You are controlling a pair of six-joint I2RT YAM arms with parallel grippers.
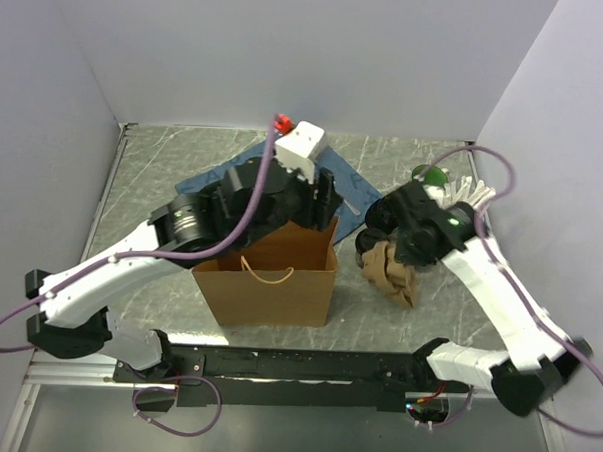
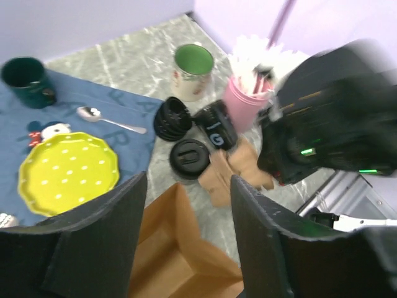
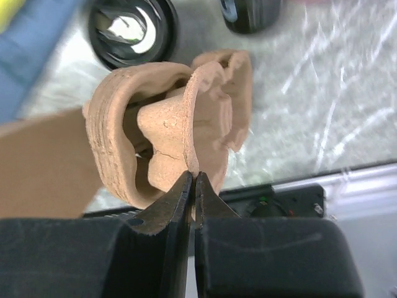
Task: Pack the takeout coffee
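Note:
Three black takeout coffee cups lie on the table right of the blue cloth: one on its side showing its ribbed end (image 2: 172, 118), one on its side with white lettering (image 2: 216, 126), one standing with its lid up (image 2: 189, 158). Two show in the right wrist view (image 3: 131, 30) (image 3: 251, 12). My right gripper (image 3: 192, 180) is shut on a wall of the brown pulp cup carrier (image 3: 167, 136), held just right of the paper bag (image 1: 269, 277); the carrier (image 1: 392, 272) is empty. My left gripper (image 2: 186, 205) is open and empty above the bag's open mouth (image 2: 177, 254).
A blue cloth (image 2: 105, 105) holds a yellow dotted plate (image 2: 68, 171), a spoon (image 2: 111, 121) and a dark green mug (image 2: 25, 81). A white mug with green inside (image 2: 193, 65) and a pink cup of white utensils (image 2: 245, 102) stand behind the cups. Walls enclose the table.

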